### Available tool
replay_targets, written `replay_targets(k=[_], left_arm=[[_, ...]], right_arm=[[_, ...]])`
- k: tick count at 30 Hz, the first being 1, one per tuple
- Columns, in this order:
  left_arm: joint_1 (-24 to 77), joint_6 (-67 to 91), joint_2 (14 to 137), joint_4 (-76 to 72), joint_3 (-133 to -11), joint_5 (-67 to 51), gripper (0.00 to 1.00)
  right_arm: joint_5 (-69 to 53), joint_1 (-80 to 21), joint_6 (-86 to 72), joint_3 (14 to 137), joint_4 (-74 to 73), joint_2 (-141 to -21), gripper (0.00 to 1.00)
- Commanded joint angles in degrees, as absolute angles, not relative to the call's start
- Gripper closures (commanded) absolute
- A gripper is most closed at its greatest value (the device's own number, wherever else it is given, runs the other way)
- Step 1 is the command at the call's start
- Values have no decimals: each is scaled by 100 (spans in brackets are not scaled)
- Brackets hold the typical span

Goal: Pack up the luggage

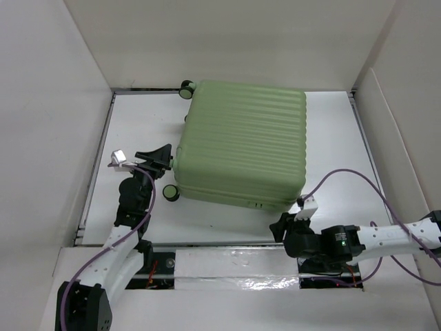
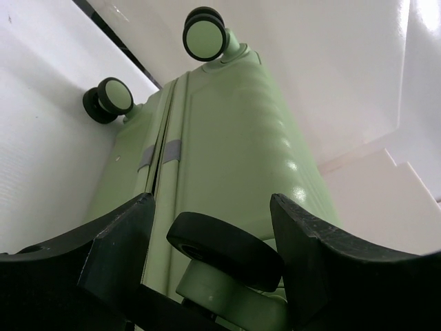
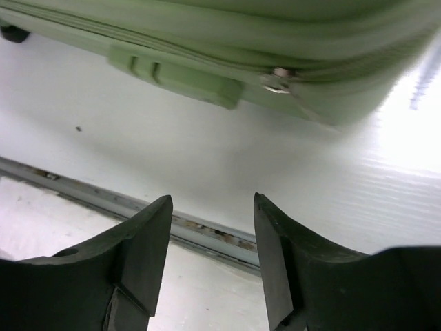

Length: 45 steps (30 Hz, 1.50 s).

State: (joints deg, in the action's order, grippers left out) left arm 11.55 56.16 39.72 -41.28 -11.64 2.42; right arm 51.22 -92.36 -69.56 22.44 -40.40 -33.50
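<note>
i see the luggage [image 1: 241, 141] lying shut on the table [image 1: 331, 124]; my left jaws closed on its wheel [image 2: 224, 249], right jaws spread, holding nothing.

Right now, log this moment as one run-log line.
luggage: closed, lying flat | left gripper: closed on a wheel | right gripper: open, empty, apart from luggage, facing zipper pull

Luggage [image 1: 244, 141] shell is showing ribbed, slightly glossy plastic; wheel [image 2: 224, 249] is looking matt black; zip pull [image 3: 278, 81] is glinting metallic; worktop [image 1: 331, 131] is reading smooth white.
</note>
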Motion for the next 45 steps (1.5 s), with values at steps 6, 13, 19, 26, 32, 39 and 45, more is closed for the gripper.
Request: replay_targets(k=[6, 13, 19, 26, 32, 39, 45], left_arm=[[1257, 5467, 4227, -4922, -1565, -53, 100], [1257, 5423, 4227, -4869, -1362, -123, 100], [1257, 5414, 4280, -4887, -1336, -185, 100], [1257, 5414, 4280, -4922, -1257, -211, 100], [1257, 5388, 4193, -4852, -1239, -202, 100], [1257, 5379, 4236, -4895, -1239, -220, 100], [1257, 5353, 4210, -4896, -1248, -194, 100]], right_arm=[[6336, -9281, -8042, 2724, -5256, -3647, 43], [7540, -9281, -7331, 2891, -5028, -3814, 51], [7778, -9281, -6672, 2874, -4535, -3718, 53], [7463, -8851, -5405, 2540, -3281, -3445, 56], [6611, -7806, -4069, 2118, -1926, -3296, 68], [6452, -7700, -4236, 2013, -2065, -3225, 57], [6161, -7813, -5158, 2066, -3005, -3217, 60]])
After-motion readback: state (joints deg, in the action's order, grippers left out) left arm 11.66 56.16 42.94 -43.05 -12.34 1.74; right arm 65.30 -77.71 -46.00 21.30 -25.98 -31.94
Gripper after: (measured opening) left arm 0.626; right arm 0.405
